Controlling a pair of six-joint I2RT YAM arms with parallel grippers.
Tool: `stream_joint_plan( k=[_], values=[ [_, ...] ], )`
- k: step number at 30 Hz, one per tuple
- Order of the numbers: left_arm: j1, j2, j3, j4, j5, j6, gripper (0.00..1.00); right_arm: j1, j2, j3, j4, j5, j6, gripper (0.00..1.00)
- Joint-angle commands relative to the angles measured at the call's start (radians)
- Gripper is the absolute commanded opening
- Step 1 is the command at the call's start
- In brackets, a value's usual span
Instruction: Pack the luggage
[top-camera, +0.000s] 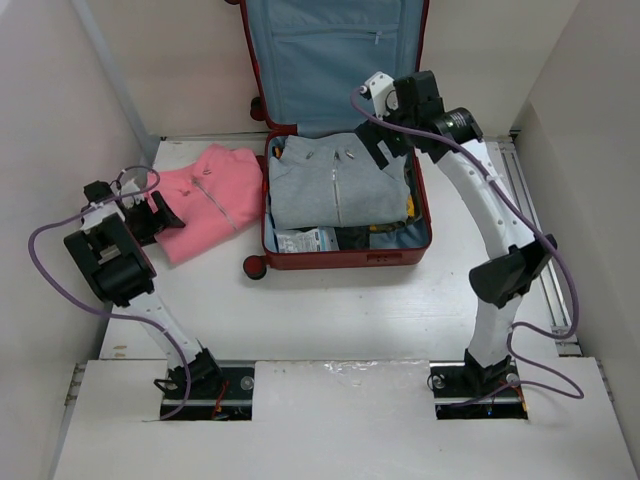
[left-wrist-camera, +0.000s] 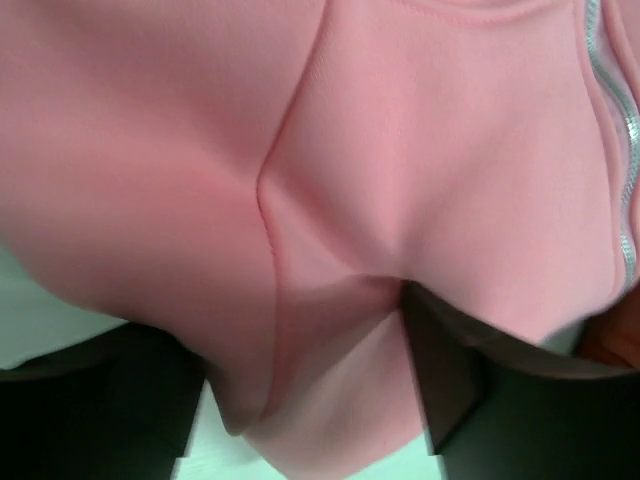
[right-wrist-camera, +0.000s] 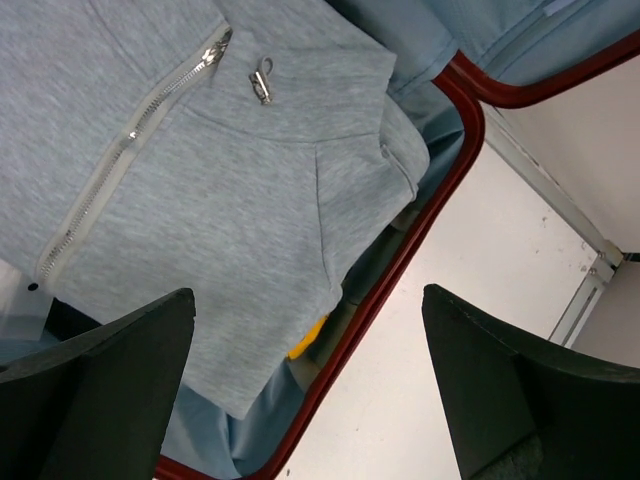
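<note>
Dark-red hard-shell suitcase lies open mid-table; beside it the left gripper straddles a fold of pink zip-up sweater, grip unclear; pinch deep before lifting; right gripper gapes wide above the packed grey zip-up sweater.

White table: open dark-red luggage at back centre; folded pink jacket just beside its left side.

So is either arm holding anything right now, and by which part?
The right tool holds nothing. The left tool straddles an edge of the pink jacket; a grip cannot be confirmed.
</note>
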Motion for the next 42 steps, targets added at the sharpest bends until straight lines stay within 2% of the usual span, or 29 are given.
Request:
stream_joint_plan(
  k=[1,4,5,6,7,12,14,16,18,19,22,29,34,42],
  values=[
    [0.031,0.102,-0.07,-0.213,-0.017,-0.013,0.8,0.026,0.048,0.082,-0.085,0.009,-0.002,0.99],
    [0.032,0.079,-0.095,-0.179,-0.029,-0.056,0.84,0.053,0.08,0.16,-0.108,0.019,-0.012,0.99],
    [0.032,0.065,-0.111,-0.158,-0.029,-0.069,0.91,0.053,0.08,0.173,-0.109,0.019,-0.012,0.99],
    [0.032,0.04,-0.137,-0.133,-0.029,-0.085,0.91,0.064,0.08,0.173,-0.109,0.019,-0.012,0.99],
    [0.032,0.039,-0.146,-0.086,-0.029,-0.103,0.96,0.064,0.08,0.173,-0.109,0.019,-0.012,0.99],
    [0.032,0.093,-0.062,-0.085,0.022,-0.168,0.96,0.064,0.08,0.173,-0.109,0.041,-0.012,0.99],
    [0.032,0.131,-0.016,-0.099,0.048,-0.177,0.92,0.064,0.071,0.182,-0.109,0.055,-0.012,0.99],
    [0.032,0.171,0.036,-0.119,0.077,-0.177,0.6,0.064,0.071,0.191,-0.109,0.064,-0.022,0.99],
    [0.032,0.196,0.071,-0.151,0.089,-0.177,0.15,0.064,0.071,0.191,-0.109,0.073,-0.022,0.99],
    [0.032,0.205,0.082,-0.151,0.098,-0.177,0.0,0.064,0.061,0.2,-0.109,0.082,-0.022,0.99],
    [0.032,0.205,0.082,-0.151,0.098,-0.143,0.0,0.064,0.051,0.2,-0.099,0.092,-0.022,0.99],
    [0.032,-0.005,0.069,-0.183,0.083,-0.048,0.0,0.055,0.042,0.17,-0.08,0.111,-0.04,0.99],
    [0.009,-0.137,0.18,-0.272,0.094,-0.036,0.0,0.046,0.033,0.15,-0.055,0.111,-0.062,0.99],
    [-0.053,-0.2,0.315,-0.352,0.152,-0.089,0.0,0.046,-0.041,0.0,-0.003,0.131,-0.091,0.99]
  ],
)
